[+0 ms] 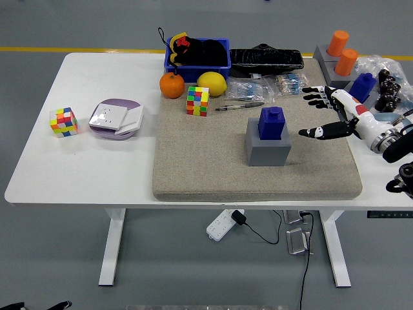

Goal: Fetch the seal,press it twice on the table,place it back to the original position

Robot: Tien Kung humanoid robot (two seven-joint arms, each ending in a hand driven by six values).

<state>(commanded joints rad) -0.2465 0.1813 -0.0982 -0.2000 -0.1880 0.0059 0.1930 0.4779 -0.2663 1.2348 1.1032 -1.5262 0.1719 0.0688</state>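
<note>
Right hand (335, 115) over the mat's (213, 174) right part, fingers (316, 97) spread wide and thumb pointing left toward the seal (271, 123); nothing held; clear gap between thumb tip and seal. Seal — dark blue, knob on top — upright on the grey block (267, 150), near the mat's middle-right. Black forearm entering from the right edge, above the table's (97, 174) right end.

On the mat's far strip: orange (171, 85) and lemon (211, 84) side by side, cube (197, 101) just in front of them, pen (239, 106) to its right, clear packets (248, 88) behind the pen. Beyond the mat: blue bin (174, 64) with black contents, black tray (266, 59) beside it. At far right — two orange cylinders (342, 51) on a grey stand, a second blue piece (362, 84) just behind the hand, crumpled clear plastic (381, 64) near it.

On bare table at left: second cube (63, 122), and just to its right a purple dish (116, 119) with a white lid; well apart from the mat's things.
</note>
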